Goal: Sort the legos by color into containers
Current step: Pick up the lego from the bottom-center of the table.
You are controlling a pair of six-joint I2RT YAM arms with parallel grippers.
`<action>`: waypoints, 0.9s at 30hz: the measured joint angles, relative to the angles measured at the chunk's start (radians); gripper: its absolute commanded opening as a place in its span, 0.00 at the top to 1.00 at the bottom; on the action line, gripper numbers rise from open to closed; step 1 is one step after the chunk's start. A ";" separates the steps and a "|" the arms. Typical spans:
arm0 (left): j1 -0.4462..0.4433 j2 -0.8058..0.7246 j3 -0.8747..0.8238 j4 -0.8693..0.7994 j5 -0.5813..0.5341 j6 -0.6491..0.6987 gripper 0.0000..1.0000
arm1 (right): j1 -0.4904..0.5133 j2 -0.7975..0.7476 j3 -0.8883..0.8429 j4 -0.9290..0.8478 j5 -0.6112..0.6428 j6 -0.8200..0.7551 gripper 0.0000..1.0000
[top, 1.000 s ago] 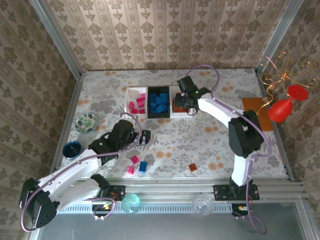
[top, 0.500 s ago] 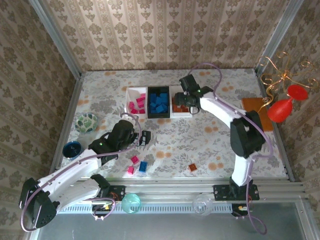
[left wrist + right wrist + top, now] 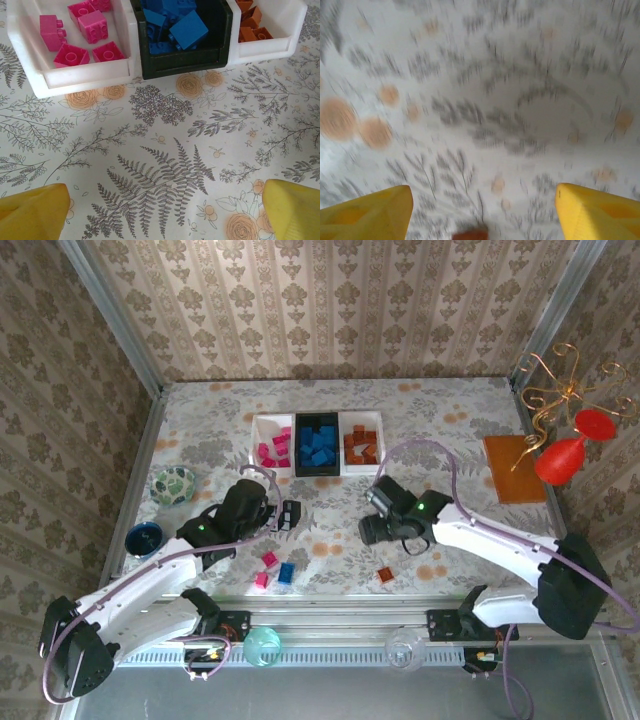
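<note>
Three trays [image 3: 85,77] in row at far side of table [image 3: 450,430]: left white held pink bricks [image 3: 92,25], black middle blue, right white orange. Four loose near my bases: two pink, one blue brick [image 3: 286,572], one orange brick [image 3: 384,576]. My left gripper [image 3: 160,210] gaped wide, empty, short of trays. My right gripper [image 3: 482,207] spread wide, empty, over bare table.

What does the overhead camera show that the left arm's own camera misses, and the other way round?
Overhead adds loose legos by the near edge: pink ones, a blue one, an orange-brown one; also a patterned bowl. The left wrist view adds brick studs up close and the yellow fingertips of the left hand, wide apart. Both share the three joined trays holding pink bricks, blue bricks and orange-brown bricks.
</note>
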 measured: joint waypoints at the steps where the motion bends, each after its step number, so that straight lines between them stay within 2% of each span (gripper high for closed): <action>1: 0.000 0.000 0.000 0.000 0.000 0.000 0.00 | 0.022 -0.011 -0.024 -0.016 -0.004 0.017 0.24; 8: 0.006 0.000 0.000 0.000 0.000 0.000 0.00 | 0.128 -0.008 -0.118 -0.061 -0.033 0.090 0.27; 19: 0.006 -0.004 -0.013 -0.001 0.001 -0.008 0.00 | 0.138 0.095 -0.138 0.004 -0.060 0.120 0.36; 27: 0.011 -0.004 -0.020 0.000 0.001 -0.015 0.00 | 0.144 0.153 -0.140 0.021 -0.071 0.120 0.48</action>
